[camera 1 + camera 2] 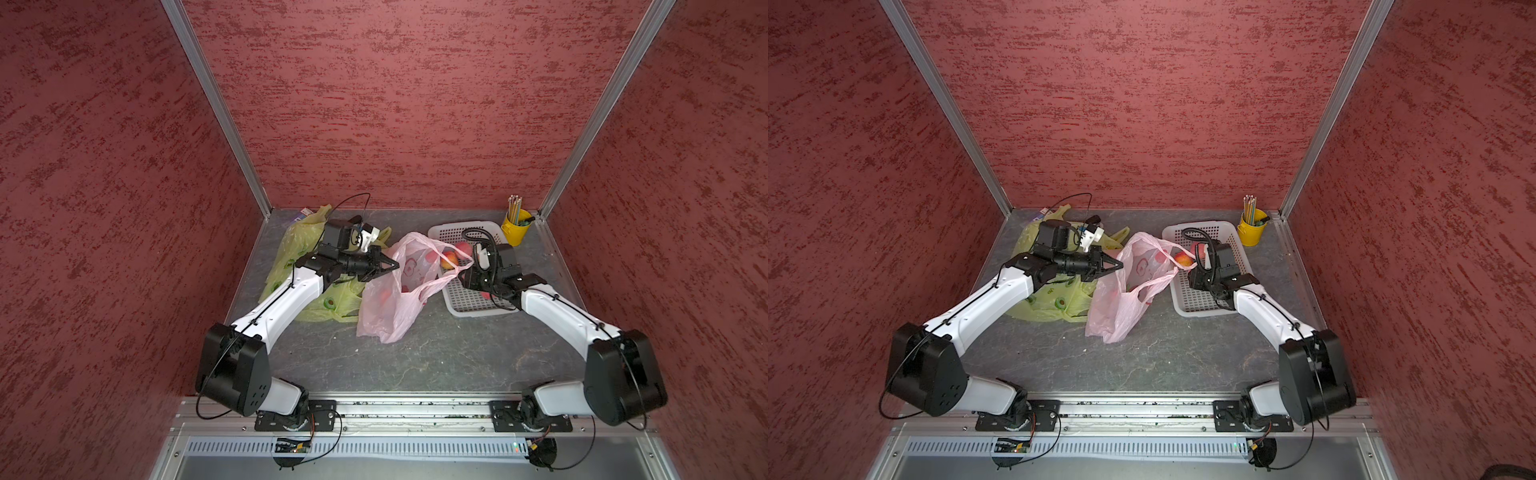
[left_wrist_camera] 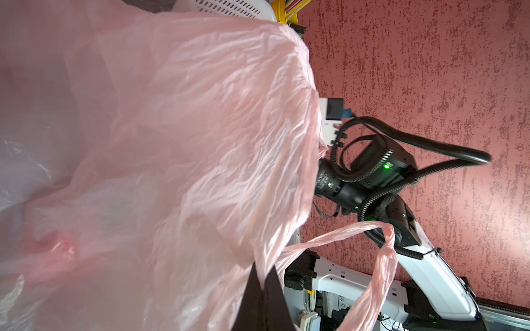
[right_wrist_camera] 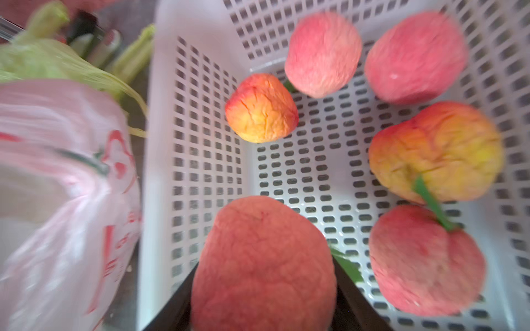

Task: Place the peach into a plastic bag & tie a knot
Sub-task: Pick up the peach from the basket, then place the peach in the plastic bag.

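Observation:
A pink plastic bag (image 1: 390,299) (image 1: 1121,303) lies in the middle of the table, its mouth facing the white basket (image 1: 465,303) (image 1: 1192,305). My left gripper (image 1: 395,264) (image 2: 263,265) is shut on the bag's rim (image 2: 172,143) and holds it up; one handle loop (image 2: 384,258) hangs free. My right gripper (image 3: 263,266) moves above the basket (image 3: 200,114), and its dark fingers (image 3: 183,289) press both sides of a red peach (image 3: 258,229). Several other peaches (image 3: 262,109) lie loose in the basket. From above, the right wrist hides the held peach.
Crumpled yellow-green bags (image 1: 299,266) lie under and behind my left arm. A yellow cup of pencils (image 1: 515,228) stands at the back right corner, just past the basket. Red walls close in the table on three sides.

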Controlling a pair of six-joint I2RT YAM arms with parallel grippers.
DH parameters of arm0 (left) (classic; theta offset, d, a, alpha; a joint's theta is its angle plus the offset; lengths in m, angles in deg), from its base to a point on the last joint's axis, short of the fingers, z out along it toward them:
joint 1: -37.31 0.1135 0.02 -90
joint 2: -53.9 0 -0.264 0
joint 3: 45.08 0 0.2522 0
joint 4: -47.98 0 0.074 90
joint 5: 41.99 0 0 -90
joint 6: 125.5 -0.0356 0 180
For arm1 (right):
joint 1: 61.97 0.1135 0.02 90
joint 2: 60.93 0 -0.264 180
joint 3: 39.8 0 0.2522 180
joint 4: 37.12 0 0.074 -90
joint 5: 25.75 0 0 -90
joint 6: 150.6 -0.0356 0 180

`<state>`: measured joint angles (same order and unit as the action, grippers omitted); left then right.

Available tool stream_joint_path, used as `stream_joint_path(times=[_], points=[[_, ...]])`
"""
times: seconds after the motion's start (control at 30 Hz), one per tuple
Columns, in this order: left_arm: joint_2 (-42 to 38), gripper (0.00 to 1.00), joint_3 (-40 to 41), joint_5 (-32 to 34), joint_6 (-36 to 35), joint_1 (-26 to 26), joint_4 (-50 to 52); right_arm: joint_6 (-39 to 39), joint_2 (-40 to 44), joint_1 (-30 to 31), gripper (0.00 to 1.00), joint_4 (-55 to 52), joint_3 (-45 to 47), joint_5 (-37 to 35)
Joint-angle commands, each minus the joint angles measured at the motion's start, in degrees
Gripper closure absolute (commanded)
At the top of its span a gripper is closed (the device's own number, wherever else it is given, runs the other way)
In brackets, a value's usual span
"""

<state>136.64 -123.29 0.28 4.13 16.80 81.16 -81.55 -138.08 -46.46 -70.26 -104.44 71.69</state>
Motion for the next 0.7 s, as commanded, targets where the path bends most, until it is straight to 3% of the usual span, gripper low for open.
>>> stream_joint_path(times=[0.0,0.13,0.3,0.43,0.67], points=[[0.4,1.00,-1.4,-0.7,-0.3,0.2,-1.1,0.7,6.4,-0.7,0.51,-6.0,-3.1,-2.3],[0.9,1.00,-1.7,-0.8,-0.3,0.0,-1.1,0.5,13.6,-0.7,0.54,-9.5,-6.1,0.6],[1.5,1.00,-1.9,-0.8,0.0,-0.5,-1.7,-1.7,19.5,-0.6,0.55,-5.3,-9.7,13.8],[1.7,1.00,-2.3,-0.6,0.4,-1.2,-2.1,-4.2,16.8,0.9,0.58,-1.3,-12.0,23.0],[1.8,1.00,-2.5,-0.3,0.4,-1.7,-1.7,-3.8,7.3,9.4,0.59,1.7,-13.5,26.3]])
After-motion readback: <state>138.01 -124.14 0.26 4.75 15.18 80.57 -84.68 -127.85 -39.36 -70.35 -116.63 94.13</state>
